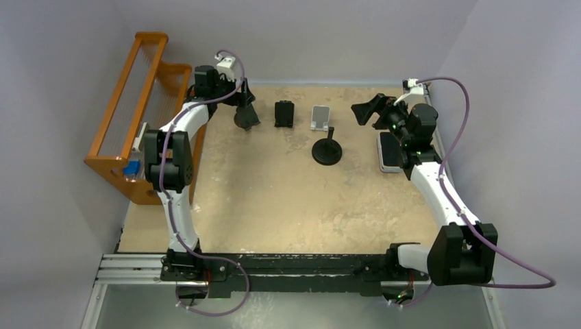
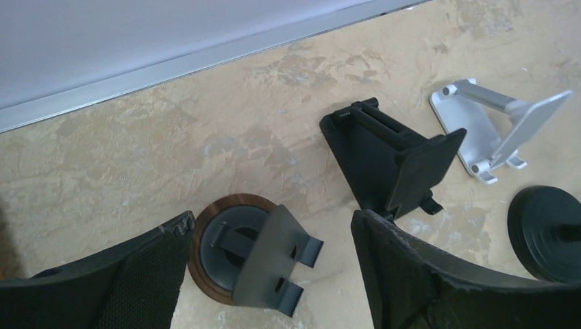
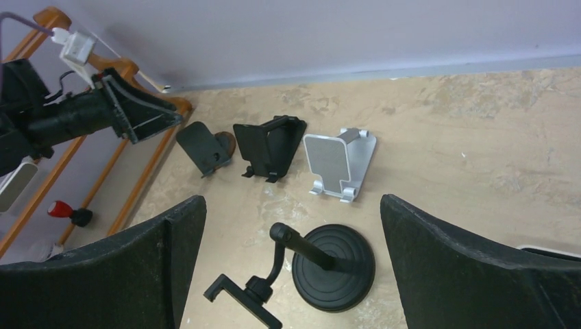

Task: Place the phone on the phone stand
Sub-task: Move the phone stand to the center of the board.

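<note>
Black-faced with a pale grey rim, the phone [image 1: 386,152] lies flat at the right edge of the counter [image 1: 274,205], partly under the right arm. One phone, four stands. The stands cluster toward the far edge: a wood-based round stand [image 2: 267,264], a black folding stand [image 1: 284,113], a silver stand [image 1: 319,116], and a black disc-base stand [image 1: 327,152] with a clamp arm, a little nearer the middle. The near half of the counter lies open. The left tool [image 2: 273,221] hovers over the wood-based stand, spread wide, gripping nothing. The right tool [image 3: 294,204] is spread wide too, empty, near the far-right corner.
</note>
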